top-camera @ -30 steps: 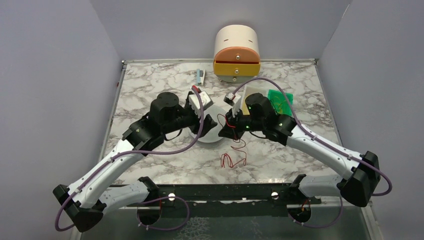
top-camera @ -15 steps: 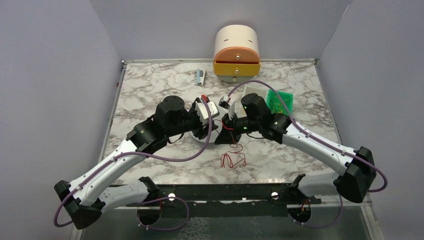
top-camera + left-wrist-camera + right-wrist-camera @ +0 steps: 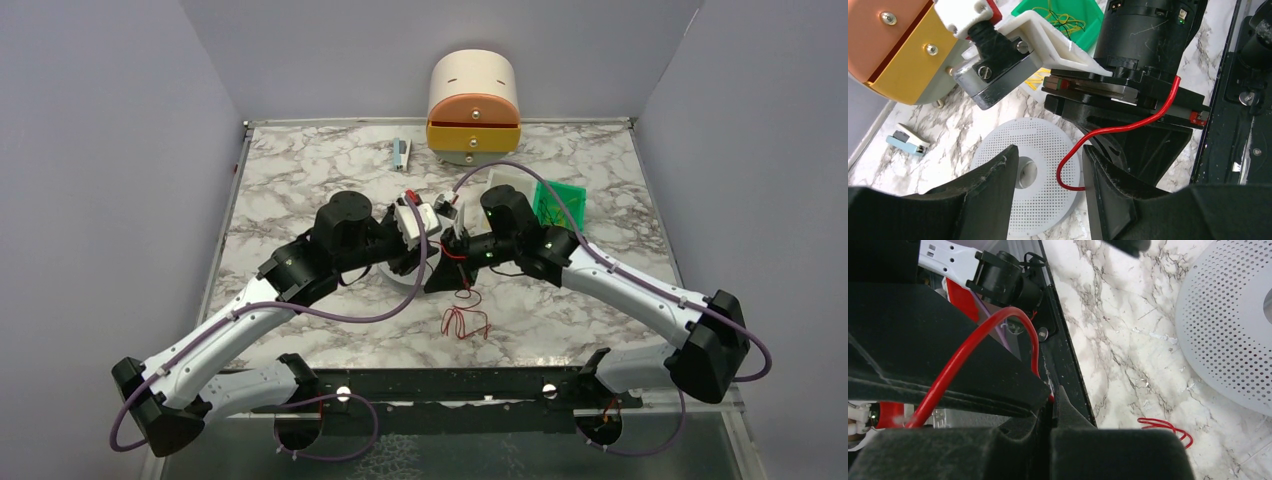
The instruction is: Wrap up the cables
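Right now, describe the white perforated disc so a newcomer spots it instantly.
Start at the cream-and-orange rounded drawer unit at the back of the marble table, then come toward mid-table. There lies a flat white round plastic disc. Unlike the green tray nearby, it is peppered with tiny holes around one larger central hole.

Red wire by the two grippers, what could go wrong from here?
1. The red wire is pinched only in the right gripper. Its free end curls against one finger of the open left gripper, off-centre, so a grasp could miss it or flick it away.
2. The grippers sit very close together above the disc and might collide.
3. The loose coil could tangle or snag when pulled.
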Tool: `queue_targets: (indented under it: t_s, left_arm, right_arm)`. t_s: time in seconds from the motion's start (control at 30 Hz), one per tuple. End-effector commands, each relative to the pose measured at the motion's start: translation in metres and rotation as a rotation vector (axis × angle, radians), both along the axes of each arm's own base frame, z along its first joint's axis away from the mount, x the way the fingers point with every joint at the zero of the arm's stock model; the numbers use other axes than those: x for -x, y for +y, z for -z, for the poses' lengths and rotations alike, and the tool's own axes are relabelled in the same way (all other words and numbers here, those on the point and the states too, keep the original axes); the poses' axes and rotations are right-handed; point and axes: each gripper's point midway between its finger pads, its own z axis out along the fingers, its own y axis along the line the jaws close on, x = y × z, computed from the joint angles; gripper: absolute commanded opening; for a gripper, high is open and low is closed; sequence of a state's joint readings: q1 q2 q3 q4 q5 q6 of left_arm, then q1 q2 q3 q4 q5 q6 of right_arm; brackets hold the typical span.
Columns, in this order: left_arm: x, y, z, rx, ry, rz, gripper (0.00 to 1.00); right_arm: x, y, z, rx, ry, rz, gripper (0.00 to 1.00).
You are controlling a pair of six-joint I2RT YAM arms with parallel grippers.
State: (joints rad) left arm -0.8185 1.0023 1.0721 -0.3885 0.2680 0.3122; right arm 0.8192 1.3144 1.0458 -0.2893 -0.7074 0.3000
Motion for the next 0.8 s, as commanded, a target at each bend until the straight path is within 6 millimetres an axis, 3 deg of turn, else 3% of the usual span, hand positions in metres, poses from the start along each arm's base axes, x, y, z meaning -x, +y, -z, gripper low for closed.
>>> queue_targets:
  t_s: [0.0, 0.13, 0.47, 0.77]
  left_arm:
    - [0.004, -0.007, 0.0, 0.021, -0.005, 0.041, 0.51]
    - [0.004, -0.008, 0.002, 0.021, -0.003, 0.045, 0.43]
    - [0.004, -0.012, -0.004, 0.054, -0.008, 0.05, 0.39]
    - [0.005, -0.013, 0.0, 0.052, -0.002, 0.058, 0.18]
  right_arm:
    - [0.006, 0.007, -0.004, -0.038, 0.021, -0.04, 0.01]
    - [0.004, 0.007, -0.002, -0.031, 0.025, -0.033, 0.01]
    - [0.005, 0.008, 0.009, -0.008, 0.047, -0.036, 0.01]
    - [0.004, 0.008, 0.009, -0.009, 0.043, -0.033, 0.01]
